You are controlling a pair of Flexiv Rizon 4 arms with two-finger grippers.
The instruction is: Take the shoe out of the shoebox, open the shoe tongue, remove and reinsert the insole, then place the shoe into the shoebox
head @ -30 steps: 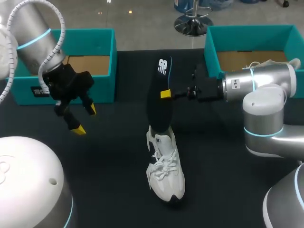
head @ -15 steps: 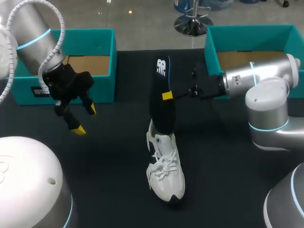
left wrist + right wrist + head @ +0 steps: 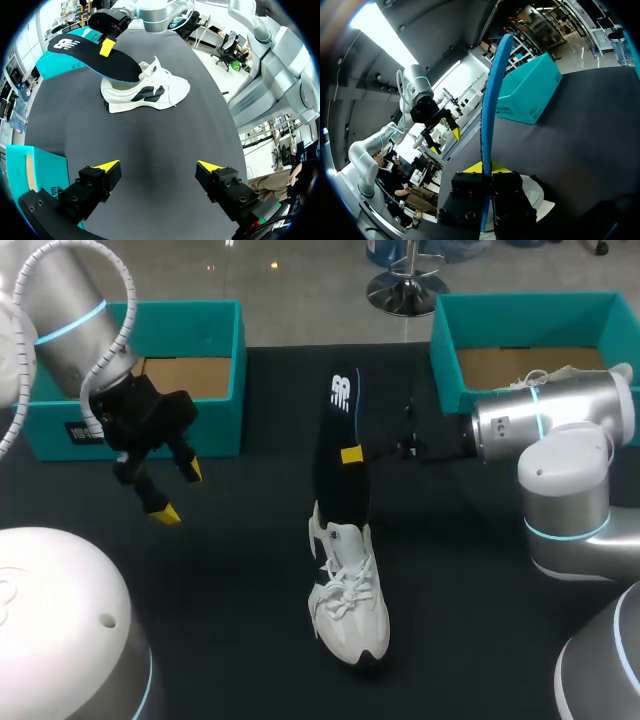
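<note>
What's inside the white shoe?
The black insole seems to have its lower end in the opening of the white shoe. The rest sticks up, pinched in the jaws of the right arm. The shoe's sides hide how deep it goes and anything else inside.

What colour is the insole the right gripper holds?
The insole is black on top with a blue underside edge; the right wrist view shows the blue best.
</note>
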